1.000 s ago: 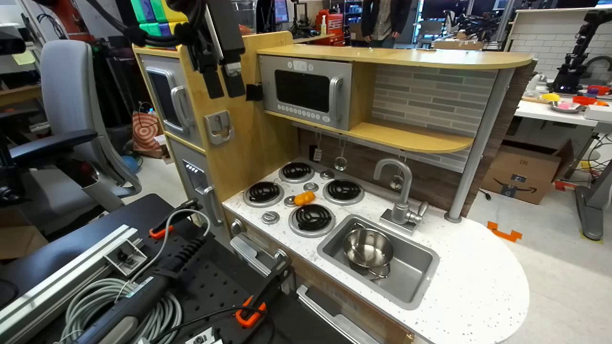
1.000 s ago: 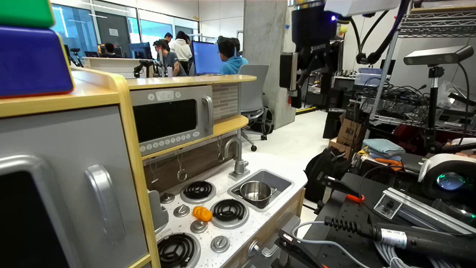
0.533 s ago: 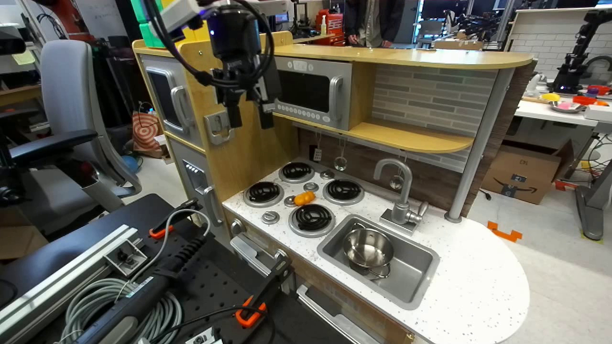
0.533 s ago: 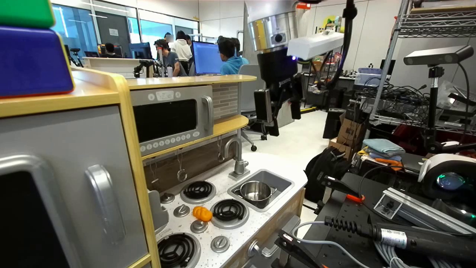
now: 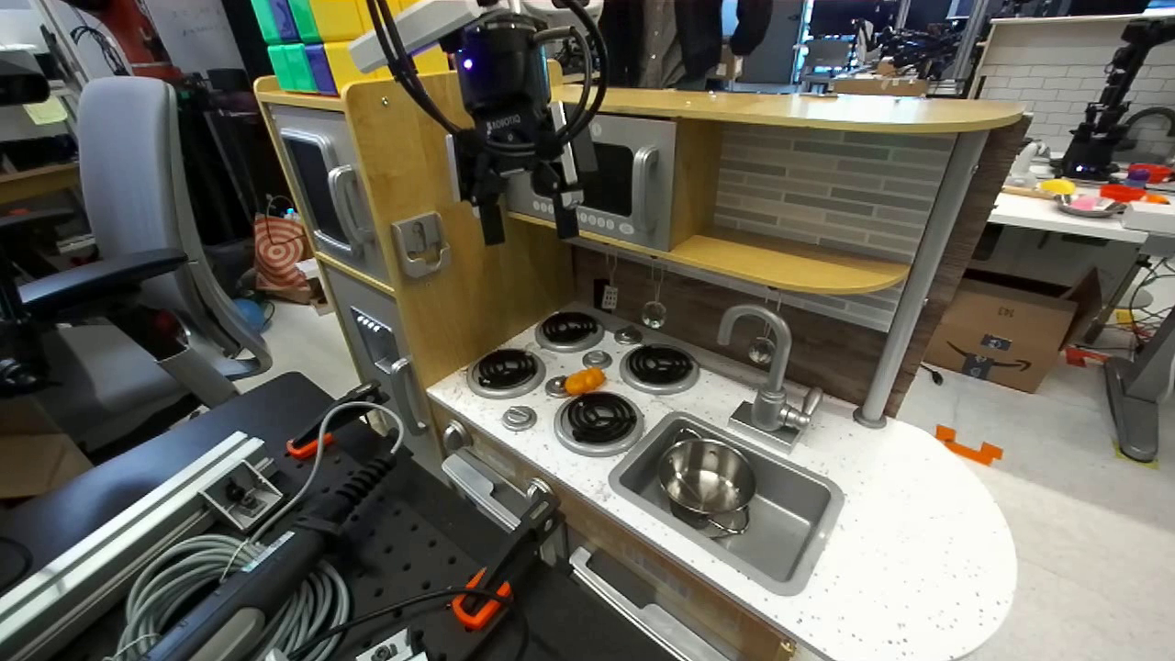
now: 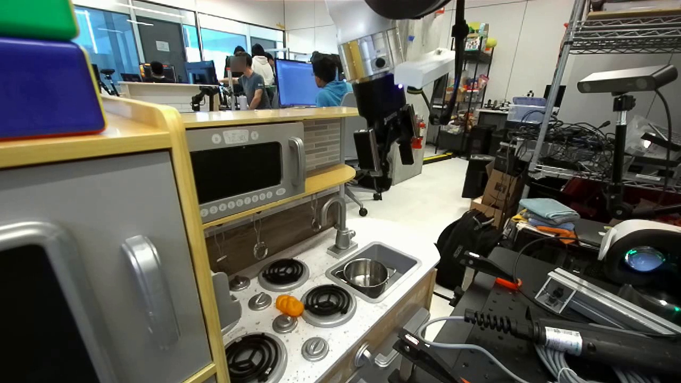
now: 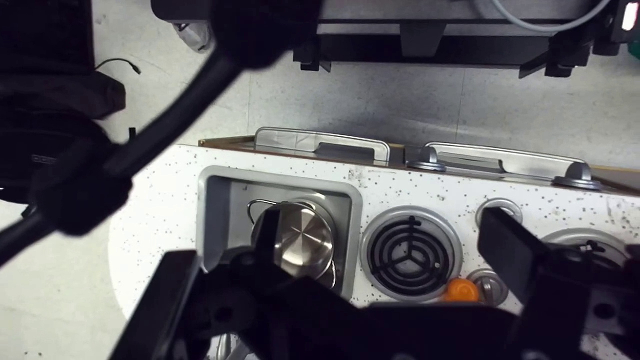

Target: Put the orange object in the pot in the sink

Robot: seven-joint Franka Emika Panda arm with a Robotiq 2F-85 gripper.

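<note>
The orange object is a small lumpy orange item (image 5: pixel 585 381) lying on the white counter among the burners and knobs. It also shows in an exterior view (image 6: pixel 289 305) and partly in the wrist view (image 7: pixel 461 289), where the gripper body hides its lower part. The shiny silver pot (image 5: pixel 708 477) stands in the grey sink (image 5: pixel 791 542); both also show in the wrist view, the pot (image 7: pixel 306 239) and the sink rim (image 7: pixel 280 176). My gripper (image 5: pixel 530 229) is open and empty, high above the counter, in front of the microwave. It also shows in an exterior view (image 6: pixel 395 173).
A microwave (image 5: pixel 587 174) and a wooden shelf (image 5: pixel 789 262) overhang the back of the counter. The curved grey faucet (image 5: pixel 776 358) rises behind the sink. A tall wooden cabinet side (image 5: pixel 468 275) borders the burners. A black table (image 5: pixel 404 551) with cables and clamps stands in front.
My gripper has swung in beside the microwave and come lower, moving right in an exterior view and left in the opposite-facing one. It stays open. The orange object and the pot have not moved.
</note>
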